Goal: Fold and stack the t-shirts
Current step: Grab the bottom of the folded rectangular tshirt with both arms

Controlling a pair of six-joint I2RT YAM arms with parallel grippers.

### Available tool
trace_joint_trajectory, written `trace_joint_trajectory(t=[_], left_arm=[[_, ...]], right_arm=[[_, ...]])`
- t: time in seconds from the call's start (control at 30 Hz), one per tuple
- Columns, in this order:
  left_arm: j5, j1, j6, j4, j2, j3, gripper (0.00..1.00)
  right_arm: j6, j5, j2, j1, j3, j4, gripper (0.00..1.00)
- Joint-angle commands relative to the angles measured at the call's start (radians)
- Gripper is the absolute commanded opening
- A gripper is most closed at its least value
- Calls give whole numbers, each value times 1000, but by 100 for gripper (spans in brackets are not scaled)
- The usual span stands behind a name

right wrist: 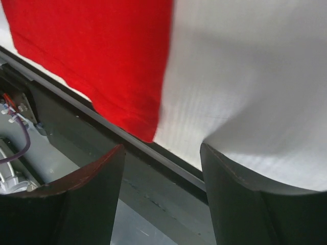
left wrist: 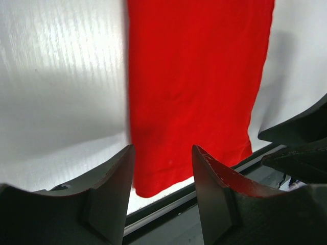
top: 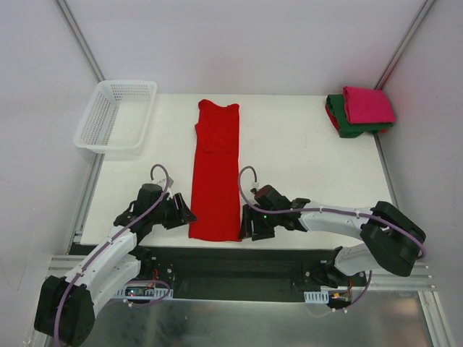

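Four t-shirts on surface [top: 304, 166]. Red t-shirt [top: 215, 177], folded into long strip, mid-surface, hem at near edge. Left gripper [top: 187, 214] just left of hem, right gripper [top: 247, 225] just right; both released, empty. Pink t-shirt [top: 367, 105] folded atop green t-shirt [top: 346, 124], far right corner.

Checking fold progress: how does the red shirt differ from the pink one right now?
Shape: the red shirt is a long narrow strip with its sides folded in; the pink shirt is a compact folded rectangle.
Support: red lies flat on the table; pink sits on the folded green shirt.
Place: red runs down the middle to the near edge; pink is at the far right corner.
Shared: plain cloth, neither held.
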Motion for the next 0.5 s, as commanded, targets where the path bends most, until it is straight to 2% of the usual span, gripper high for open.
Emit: trace_joint_trajectory(t=[0.0, 0.4, 0.47], left_arm=[[-15, -20, -8, -40, -9, -23, 49], [-49, -44, -34, -40, 40, -46, 51], [-55, -47, -34, -40, 51, -43, 49]], right_arm=[[71, 32, 54, 56, 47, 89, 64], [80, 49, 163, 73, 84, 143, 64], [78, 49, 170, 75, 85, 140, 64]])
